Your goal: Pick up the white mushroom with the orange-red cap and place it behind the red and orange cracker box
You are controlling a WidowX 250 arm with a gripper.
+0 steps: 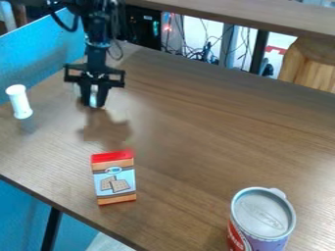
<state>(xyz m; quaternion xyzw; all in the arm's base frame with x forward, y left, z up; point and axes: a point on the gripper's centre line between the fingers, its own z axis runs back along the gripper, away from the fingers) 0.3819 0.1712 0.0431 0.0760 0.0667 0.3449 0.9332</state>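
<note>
The black gripper (93, 102) hangs down over the upper left part of the brown table, with a small pale patch showing low on it that I cannot identify. To its left, a white cylinder (19, 102) with wider ends stands near the table's left edge, apart from the gripper. Below the gripper in the view, a small box (114, 179) with a red top and crackers pictured on its front stands upright. At the lower right is a can (261, 221) with a grey lid and a red and purple side, cut off by the view's bottom edge.
The brown table (196, 132) has its front edge running diagonally across the lower left. Blue panels (46, 51) border it on the left. A wooden ledge (255, 15) crosses the top right, with cables and a wooden block (311, 63) behind the table.
</note>
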